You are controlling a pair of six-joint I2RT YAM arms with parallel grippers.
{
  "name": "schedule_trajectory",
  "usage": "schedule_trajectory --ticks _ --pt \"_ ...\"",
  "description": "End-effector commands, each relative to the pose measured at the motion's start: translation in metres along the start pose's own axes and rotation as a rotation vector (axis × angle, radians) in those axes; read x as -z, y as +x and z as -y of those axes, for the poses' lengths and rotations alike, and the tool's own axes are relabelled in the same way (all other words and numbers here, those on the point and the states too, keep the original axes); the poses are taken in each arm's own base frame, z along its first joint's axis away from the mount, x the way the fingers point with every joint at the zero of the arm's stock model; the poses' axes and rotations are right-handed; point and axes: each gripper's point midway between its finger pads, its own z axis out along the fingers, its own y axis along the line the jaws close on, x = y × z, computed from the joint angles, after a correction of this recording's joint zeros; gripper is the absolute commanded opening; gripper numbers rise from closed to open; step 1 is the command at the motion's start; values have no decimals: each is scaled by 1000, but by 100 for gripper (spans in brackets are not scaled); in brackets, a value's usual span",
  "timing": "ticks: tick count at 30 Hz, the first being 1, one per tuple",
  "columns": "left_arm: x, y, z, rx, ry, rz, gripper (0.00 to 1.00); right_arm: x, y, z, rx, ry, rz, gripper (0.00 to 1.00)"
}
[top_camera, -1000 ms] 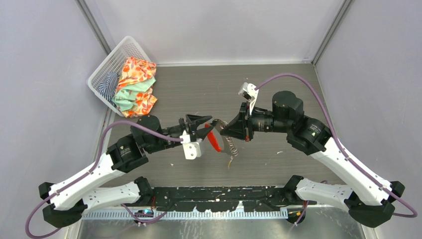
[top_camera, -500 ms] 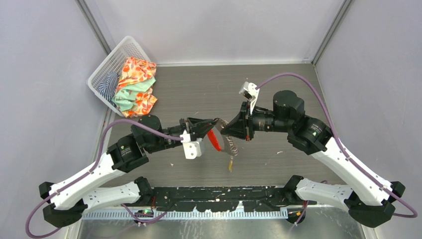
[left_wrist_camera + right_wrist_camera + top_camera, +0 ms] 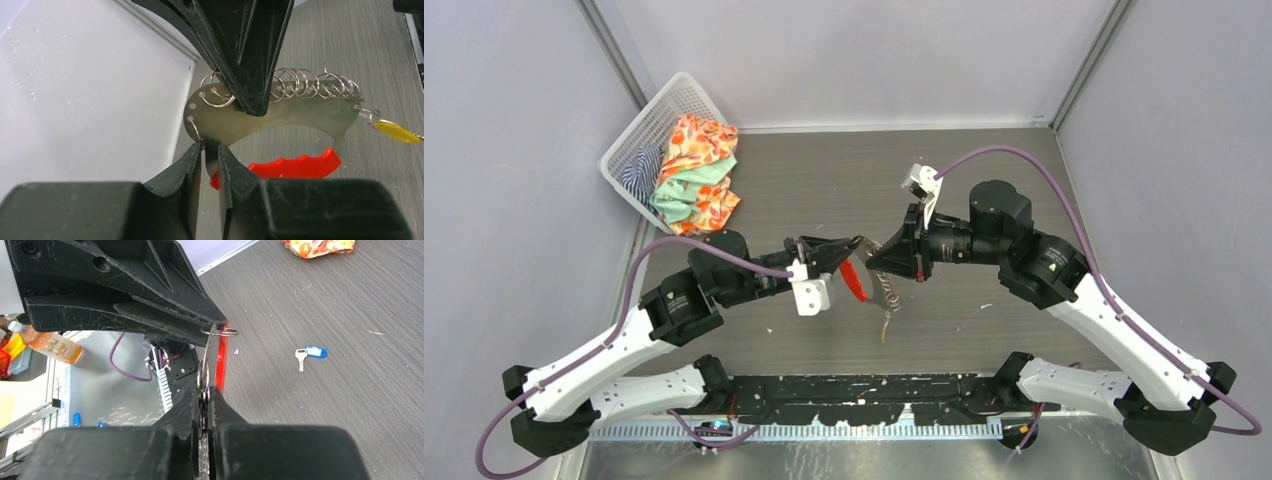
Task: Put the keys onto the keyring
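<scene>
Grey metal keyring, a flat curved plate strung with small wire rings and a red plastic piece, is held above the dark wood-grain tabletop. The left pincer is at a small wire ring on one end of the plate. The right pincer clenches its ringed edge. A yellow-headed key dangles from an end ring. A blue-headed key lies apart on the tabletop.

Left wrist view: the yellow plastic key head reaches the right edge, and its blade cannot be made out. The right end effector covers the upper middle of the curved grey metal keyring plate. The left end effector hides one end of the red serrated plastic tag.

Right wrist view: the wire rings are blurred. The blue-headed key is too small to show its teeth.
</scene>
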Motion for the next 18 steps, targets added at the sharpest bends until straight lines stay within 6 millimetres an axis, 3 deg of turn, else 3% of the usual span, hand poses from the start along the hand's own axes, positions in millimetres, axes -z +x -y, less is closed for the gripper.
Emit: schedule_trajectory --ticks 1,3,6,8,18 --pt "6 -33 -36 -28 -128 98 20 -2 -4 -13 26 -53 1 1" --pt "7 -33 -37 -28 -136 97 22 -2 -4 -13 25 -54 1 1" --pt "8 -33 -36 -25 -133 103 36 -2 -5 -13 26 -55 2 1" --pt "9 -34 -35 -23 -129 108 37 -3 -4 -13 26 -56 1 1" --pt "10 -42 -33 -19 -104 135 25 -3 0 -11 22 -44 -8 1"
